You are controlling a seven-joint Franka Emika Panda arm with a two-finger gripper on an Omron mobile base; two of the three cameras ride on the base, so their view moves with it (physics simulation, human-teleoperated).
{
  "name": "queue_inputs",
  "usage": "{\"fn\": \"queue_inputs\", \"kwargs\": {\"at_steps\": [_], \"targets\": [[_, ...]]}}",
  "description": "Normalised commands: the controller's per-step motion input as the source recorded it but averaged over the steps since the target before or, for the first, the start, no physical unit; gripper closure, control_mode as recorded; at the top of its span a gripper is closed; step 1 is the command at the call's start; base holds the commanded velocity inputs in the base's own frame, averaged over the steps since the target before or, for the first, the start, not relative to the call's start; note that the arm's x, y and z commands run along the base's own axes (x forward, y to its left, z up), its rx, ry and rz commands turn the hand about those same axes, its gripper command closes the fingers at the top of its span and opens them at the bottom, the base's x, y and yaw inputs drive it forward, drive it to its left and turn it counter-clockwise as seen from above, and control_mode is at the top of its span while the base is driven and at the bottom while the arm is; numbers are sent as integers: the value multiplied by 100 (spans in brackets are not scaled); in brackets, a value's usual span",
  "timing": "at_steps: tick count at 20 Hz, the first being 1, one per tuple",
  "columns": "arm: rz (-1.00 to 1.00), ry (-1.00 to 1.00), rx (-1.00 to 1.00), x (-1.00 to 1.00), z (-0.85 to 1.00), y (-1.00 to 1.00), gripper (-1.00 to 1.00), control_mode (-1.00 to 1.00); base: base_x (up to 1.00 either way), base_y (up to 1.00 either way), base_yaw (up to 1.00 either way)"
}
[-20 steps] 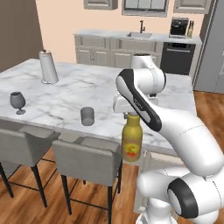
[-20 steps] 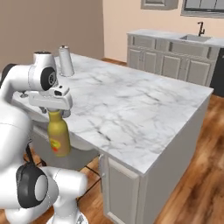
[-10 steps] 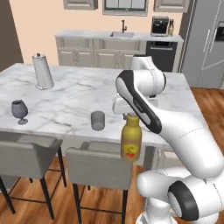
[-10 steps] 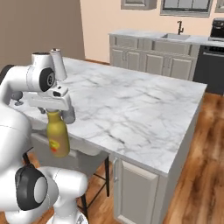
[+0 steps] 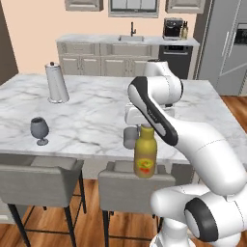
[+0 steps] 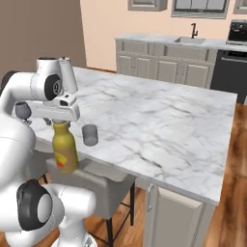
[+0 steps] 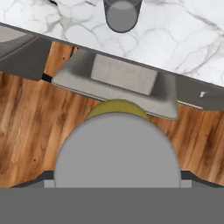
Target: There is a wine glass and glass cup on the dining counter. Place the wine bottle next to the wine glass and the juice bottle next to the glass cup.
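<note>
**Left base view: juice bottle hangs short of the bench**

The fingers (image 5: 145, 126) are clamped on the cap of the juice bottle (image 5: 145, 158), which hangs upright off the near edge of the dining bench (image 5: 96, 116), above a stool (image 5: 136, 179). The glass cup (image 5: 130, 137) stands on the bench just beyond and slightly left of the bottle. Judging by that, the bottle must go up and forward. The wine glass (image 5: 39, 129) stands well left.

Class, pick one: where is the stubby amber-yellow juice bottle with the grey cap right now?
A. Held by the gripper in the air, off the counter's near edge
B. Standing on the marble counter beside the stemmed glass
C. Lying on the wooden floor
A: the stubby amber-yellow juice bottle hangs by its cap from the gripper, in front of the white marble dining counter's near edge and above a grey stool.
</note>
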Motion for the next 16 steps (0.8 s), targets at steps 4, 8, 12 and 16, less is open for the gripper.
{"fn": "queue_inputs", "kwargs": {"at_steps": [4, 8, 12, 16], "targets": [[0, 0, 0, 0, 0, 0, 100, 100, 60, 6, -9], [0, 0, 0, 0, 0, 0, 100, 100, 50, 0, -5], [0, 0, 0, 0, 0, 0, 100, 100, 27, 0, -1], [0, 0, 0, 0, 0, 0, 100, 100, 0, 1, 0]]}}
